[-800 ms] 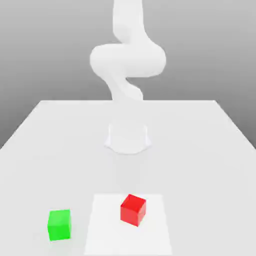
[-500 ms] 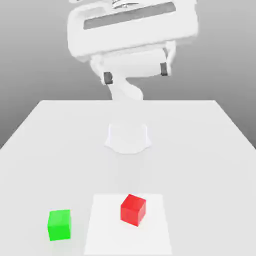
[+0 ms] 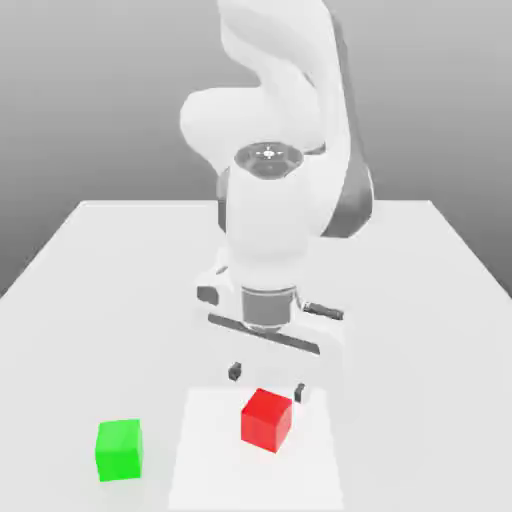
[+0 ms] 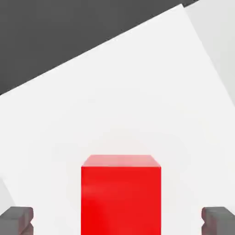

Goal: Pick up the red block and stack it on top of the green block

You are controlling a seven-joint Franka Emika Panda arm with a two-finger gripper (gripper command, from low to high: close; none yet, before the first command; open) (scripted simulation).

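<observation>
Observed change: within the last second the arm has swung down from well above the worktop, and the hand now hangs low over the red block, pointing downward. Its fingers are spread wide, one to each side of the block and above it; nothing is pinched. The hand view confirms this alignment, with the red block centred between the two fingertips. The block rests on a paler square patch of the worktop. The green block sits untouched, near it toward the exterior view's left. Assessment: approach is largely complete; final descent and closing remain, with lifting and stacking not yet begun.
</observation>
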